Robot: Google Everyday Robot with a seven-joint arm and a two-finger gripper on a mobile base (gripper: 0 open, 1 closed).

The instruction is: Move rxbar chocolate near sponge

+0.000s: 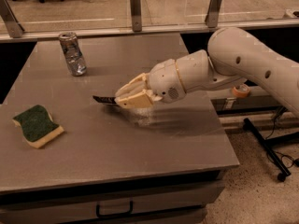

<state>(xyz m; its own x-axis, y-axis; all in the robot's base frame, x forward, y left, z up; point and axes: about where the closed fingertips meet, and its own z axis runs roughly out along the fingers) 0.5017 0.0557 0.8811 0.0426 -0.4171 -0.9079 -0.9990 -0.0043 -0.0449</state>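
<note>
My gripper [122, 98] is above the middle of the grey table [140, 148], shut on the rxbar chocolate [103, 99]. The black bar sticks out to the left of the pale fingers [135, 97], held a little above the tabletop; most of it is hidden by the fingers. The sponge [36, 125], dark green on top with a pale yellow body, lies flat near the table's left edge, well to the left of the bar and slightly nearer the front.
A dented silver can [72, 53] stands upright at the table's back left. A glass barrier with metal posts [135, 3] runs along the far edge. A black stand base [271, 148] sits on the floor at the right.
</note>
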